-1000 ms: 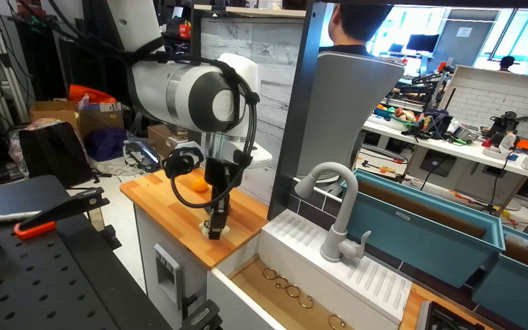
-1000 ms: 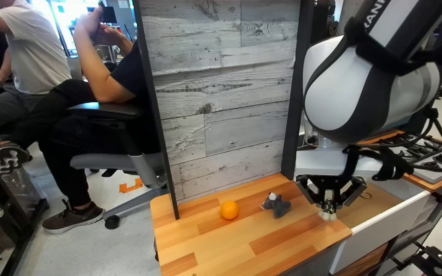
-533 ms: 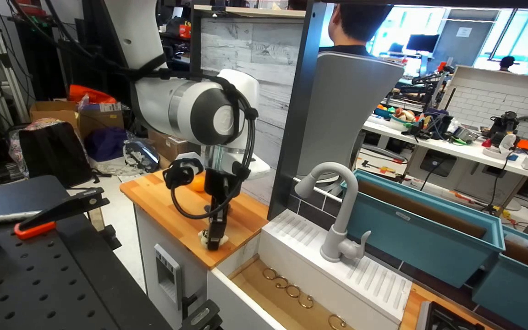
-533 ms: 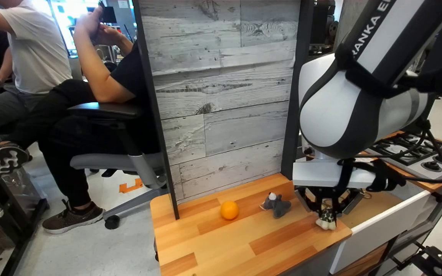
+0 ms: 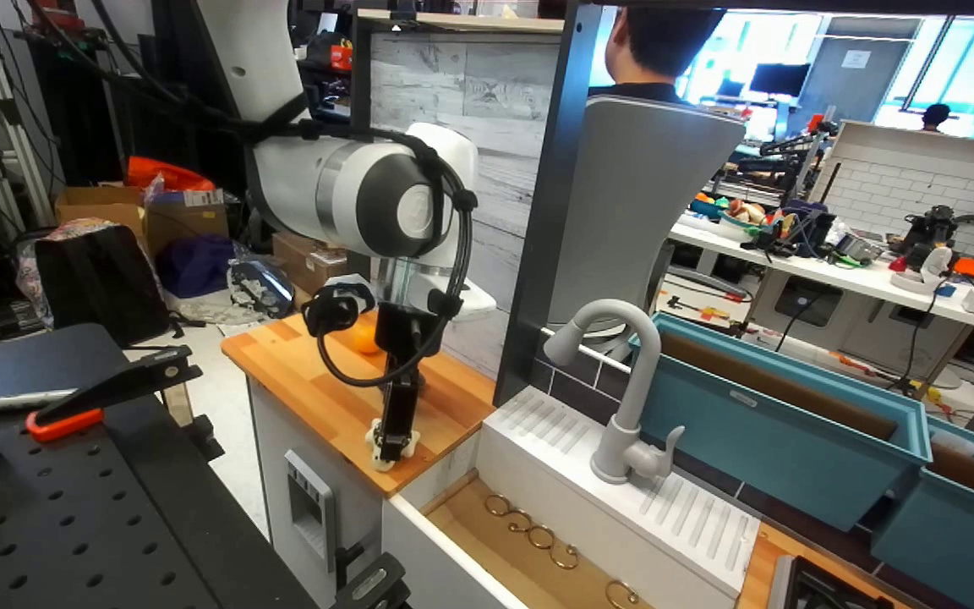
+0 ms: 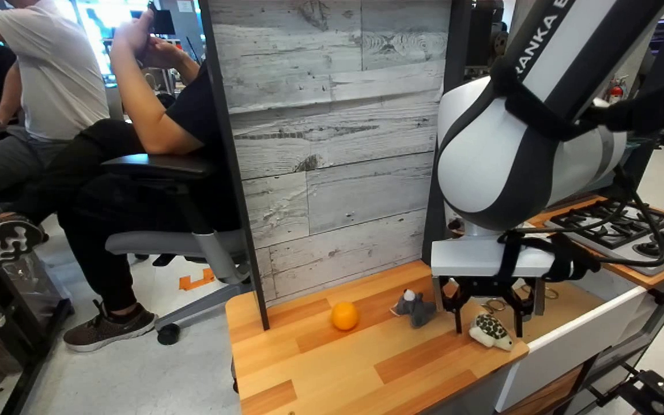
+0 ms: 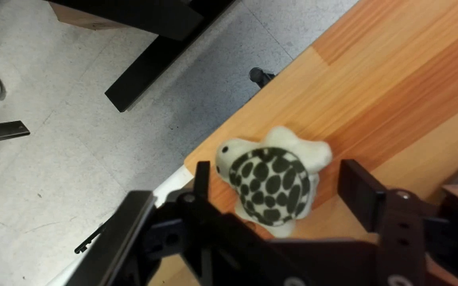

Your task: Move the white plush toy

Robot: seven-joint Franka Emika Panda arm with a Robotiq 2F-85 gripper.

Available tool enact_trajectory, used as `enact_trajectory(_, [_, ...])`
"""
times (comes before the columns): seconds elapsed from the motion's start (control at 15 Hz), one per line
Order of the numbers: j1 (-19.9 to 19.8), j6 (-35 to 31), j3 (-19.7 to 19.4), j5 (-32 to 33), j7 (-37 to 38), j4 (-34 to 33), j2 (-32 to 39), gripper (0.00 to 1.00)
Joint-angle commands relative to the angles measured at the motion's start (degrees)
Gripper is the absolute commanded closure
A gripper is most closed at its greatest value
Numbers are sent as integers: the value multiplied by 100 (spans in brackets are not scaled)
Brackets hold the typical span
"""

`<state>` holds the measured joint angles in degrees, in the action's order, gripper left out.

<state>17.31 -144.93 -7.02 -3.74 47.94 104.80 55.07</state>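
Wide springs the hand [image 6: 489, 333], pinched around the white plush toy [image 7: 270, 182] half a second ago! And the toy lies loose on the bench [image 6: 309, 369], near its corner, spotted shell up, head at ten o'clock in the wrist view. Jaws stand clear at nine and three. Looks like the release, this; next, I reckon, the hand should rise empty, twelve o'clock in both exterior views.

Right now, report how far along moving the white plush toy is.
Looks done: the toy lies on the counter near a corner, and the tool, closed on it a second ago, has opened. In hand: nothing is gripped; its jaws stand apart, either side of the toy. Left, probably: lifting the tool clear.
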Motion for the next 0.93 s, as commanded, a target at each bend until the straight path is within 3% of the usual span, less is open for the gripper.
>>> enact_trajectory(0.0, [84, 363, 66, 11, 72, -38, -188, 0])
enact_trajectory(0.47, [200, 761, 509, 122, -255, 305, -1127, 0])
enact_trajectory(0.87, [591, 1026, 726, 870, -968, 365, -1586, 0])
